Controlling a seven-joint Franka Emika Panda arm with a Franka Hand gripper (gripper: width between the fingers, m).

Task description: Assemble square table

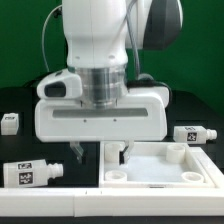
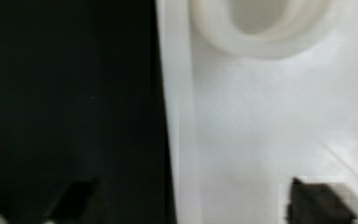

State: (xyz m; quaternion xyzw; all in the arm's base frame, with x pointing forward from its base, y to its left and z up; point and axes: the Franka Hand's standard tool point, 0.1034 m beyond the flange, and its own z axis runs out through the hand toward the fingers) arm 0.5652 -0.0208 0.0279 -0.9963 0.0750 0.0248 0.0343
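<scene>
The jaws stand spread wide with nothing pinched between them. The gripper [image 1: 99, 156] hangs low over the edge of the square tabletop [image 1: 157, 169] on the exterior view's left; one fingertip [image 1: 76, 153] is over the black table [image 1: 30, 145] just outside the raised rim, and the other is down inside that rim; whether either tip touches the plastic cannot be told. In the wrist view the two dark fingertips [image 2: 330, 200] sit well apart; the tabletop's straight edge runs between them, with black table on one side and white plastic on the other; a round leg socket [image 2: 261, 22] shows in the white surface ahead of the fingers. The tabletop lies flat on the table with its rim up, low on the exterior view's right, with round sockets in its corners. A tagged leg [image 1: 192, 133] lies on its side just beyond the tabletop on the exterior view's right; a second tagged leg [image 1: 32, 173] lies on its side on the exterior view's left, just behind the long white border wall [image 1: 60, 200]; a small tagged white part [image 1: 10, 122] sits farther back at that view's left edge; all three are apart from the tabletop.
</scene>
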